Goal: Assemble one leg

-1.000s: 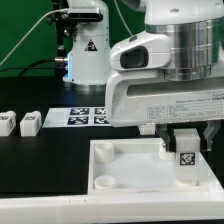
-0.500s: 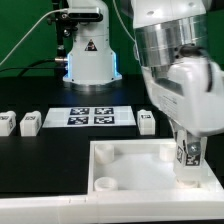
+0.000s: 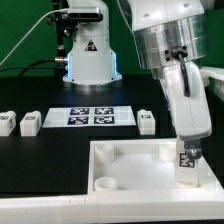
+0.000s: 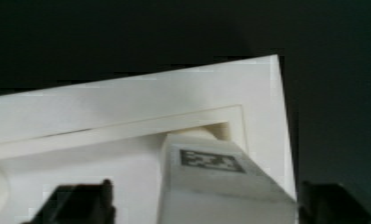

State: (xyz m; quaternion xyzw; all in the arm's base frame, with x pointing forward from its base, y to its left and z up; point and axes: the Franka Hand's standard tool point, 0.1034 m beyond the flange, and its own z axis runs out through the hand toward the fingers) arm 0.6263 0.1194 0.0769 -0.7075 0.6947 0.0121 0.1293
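Note:
The leg (image 3: 187,166) is a small white post with a black-and-white tag. It stands upright in the right part of the large white tray-like piece (image 3: 130,165), at a corner. My gripper (image 3: 187,146) is straight above it with its fingers either side of the leg's top. In the wrist view the leg (image 4: 217,170) rises between the two dark fingers (image 4: 84,205). There is a visible gap on one side, so my gripper (image 4: 208,207) is open around the leg. The tray corner (image 4: 93,110) lies below.
Three more white legs lie on the black table: two at the exterior view's left (image 3: 28,122) (image 3: 4,122) and one (image 3: 147,122) beside the marker board (image 3: 92,116). The arm's base (image 3: 88,50) stands behind.
The wrist has turned about the leg's axis over the last second. The leg has turned too, so another tagged side now faces the exterior camera, and the leg has stayed in place.

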